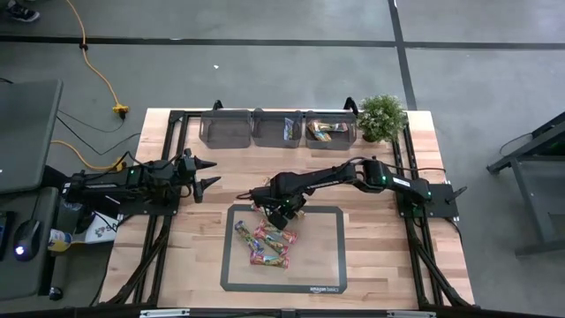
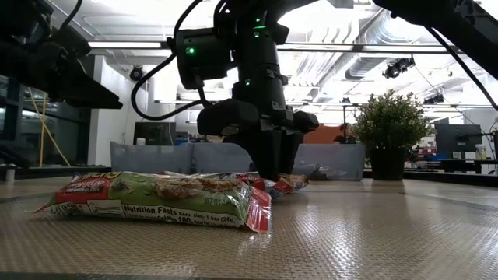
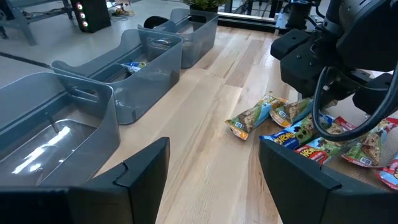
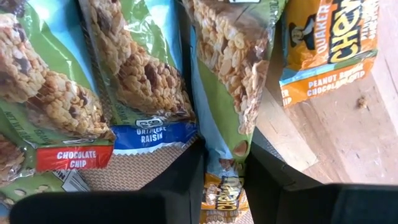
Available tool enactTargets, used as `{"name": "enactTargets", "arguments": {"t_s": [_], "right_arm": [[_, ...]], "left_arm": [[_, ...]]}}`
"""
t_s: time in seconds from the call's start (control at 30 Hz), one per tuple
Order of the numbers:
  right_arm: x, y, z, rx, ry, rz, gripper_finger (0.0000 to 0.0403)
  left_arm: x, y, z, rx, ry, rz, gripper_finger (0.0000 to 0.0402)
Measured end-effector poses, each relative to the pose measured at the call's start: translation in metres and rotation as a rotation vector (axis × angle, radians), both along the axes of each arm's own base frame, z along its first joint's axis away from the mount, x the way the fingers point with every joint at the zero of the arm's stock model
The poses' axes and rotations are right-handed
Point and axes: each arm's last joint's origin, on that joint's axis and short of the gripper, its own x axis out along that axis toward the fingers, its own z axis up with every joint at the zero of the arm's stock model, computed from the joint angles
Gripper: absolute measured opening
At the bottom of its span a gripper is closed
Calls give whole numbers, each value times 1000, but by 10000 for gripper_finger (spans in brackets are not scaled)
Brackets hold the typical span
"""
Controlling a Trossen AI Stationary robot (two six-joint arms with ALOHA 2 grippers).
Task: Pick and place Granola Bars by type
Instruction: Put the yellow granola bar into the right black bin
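High view: the right end effector (image 1: 281,215) reaches down at the far edge of the pile of shiny-wrapped granola bars (image 1: 265,245) on the grey-framed mat (image 1: 328,252) of the wooden surface (image 1: 380,247); the left end effector (image 1: 207,173) hovers well apart, fingers spread, empty.
Low view: a green-wrapped bar (image 2: 156,198) lies flat nearest on the mat; the right end effector's fingers come down just behind it.
Left wrist view: three grey translucent plastic bins (image 3: 93,93) stand in a row; the middle one holds bars.
Right wrist view: the dark fingers (image 4: 180,177) are closed on the end of a green-blue wrapped bar (image 4: 227,68).
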Motion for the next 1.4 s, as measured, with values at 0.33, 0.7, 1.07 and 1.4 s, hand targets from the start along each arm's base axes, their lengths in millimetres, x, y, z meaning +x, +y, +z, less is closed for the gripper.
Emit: {"name": "enactTargets", "arguments": {"t_s": [0.33, 0.7, 1.07, 1.4], "right_arm": [[-1, -1, 12, -22, -32, -8, 82], [-6, -11, 81, -165, -281, -47, 82], [11, -9, 146, -320, -775, 26, 82], [31, 4, 176, -404, -1122, 178, 82]], "left_arm": [[0, 0, 0, 0, 0, 1, 243], [0, 0, 0, 0, 0, 0, 243], [0, 0, 0, 0, -1, 0, 243], [0, 0, 0, 0, -1, 0, 243]]}}
